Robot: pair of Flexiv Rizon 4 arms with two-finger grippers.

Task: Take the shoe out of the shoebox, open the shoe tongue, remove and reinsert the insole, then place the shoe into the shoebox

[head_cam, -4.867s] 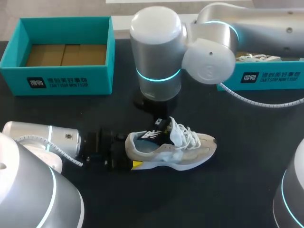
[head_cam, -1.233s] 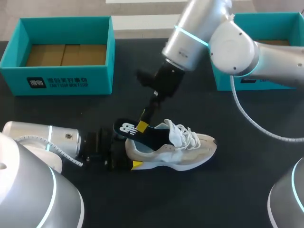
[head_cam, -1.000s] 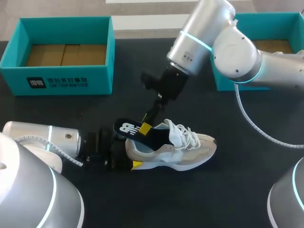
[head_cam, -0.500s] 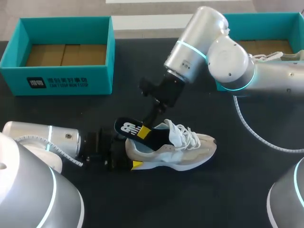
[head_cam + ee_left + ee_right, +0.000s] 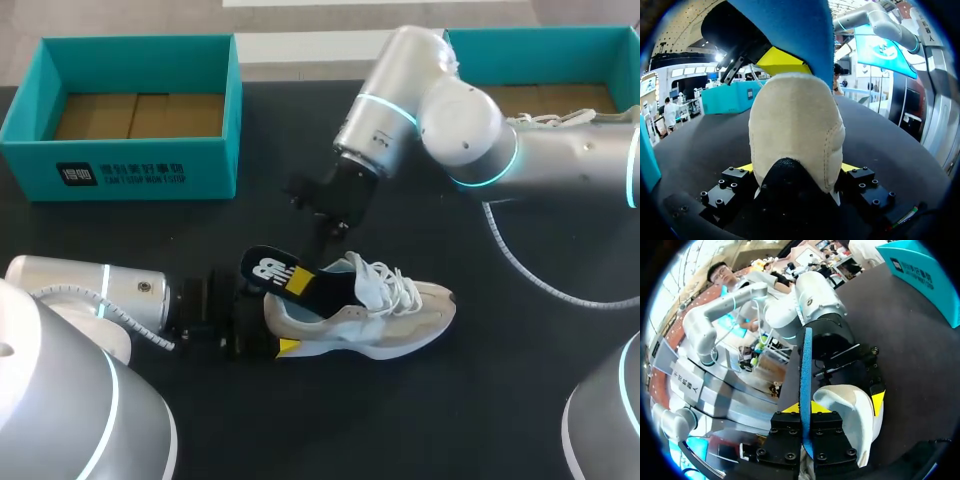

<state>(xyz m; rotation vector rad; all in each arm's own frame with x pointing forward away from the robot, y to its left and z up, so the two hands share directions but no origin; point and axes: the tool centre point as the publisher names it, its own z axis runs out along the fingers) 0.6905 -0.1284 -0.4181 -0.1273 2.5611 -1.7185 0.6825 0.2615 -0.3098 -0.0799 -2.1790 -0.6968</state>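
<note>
— Where is the shoe?
— The shoe [image 5: 375,312] stands on its sole on the black counter [image 5: 500,390], outside both boxes. Its toe points to my right and its heel faces the left arm. It has a beige upper, white laces and a white midsole, and the tongue stands up.

— And the insole?
— The insole [image 5: 283,274] is partway out. Its heel end rises back over the collar, with a dark top face and white logo facing up. Its front end is down inside the shoe. The wrist views show its other face is blue.

— What are the tools doing?
— The left tool [image 5: 797,169] is clamped on the shoe's heel, one yellow tip low on each side. The right tool [image 5: 806,410] comes down from above and is pinched on the insole, which runs edge-on between its fingers.

— What else is around?
— A teal shoebox [image 5: 150,165] sits at the far left of the counter, well apart from the shoe, with brown cardboard [image 5: 140,115] on its floor. A second teal shoebox [image 5: 570,55] at the far right holds another shoe [image 5: 548,120], mostly white laces showing.

— Is anything in the way?
— The right arm [image 5: 470,120] crosses in front of the second box and covers much of it. In the head view the shoe's heel hides the left tool's far finger.
</note>
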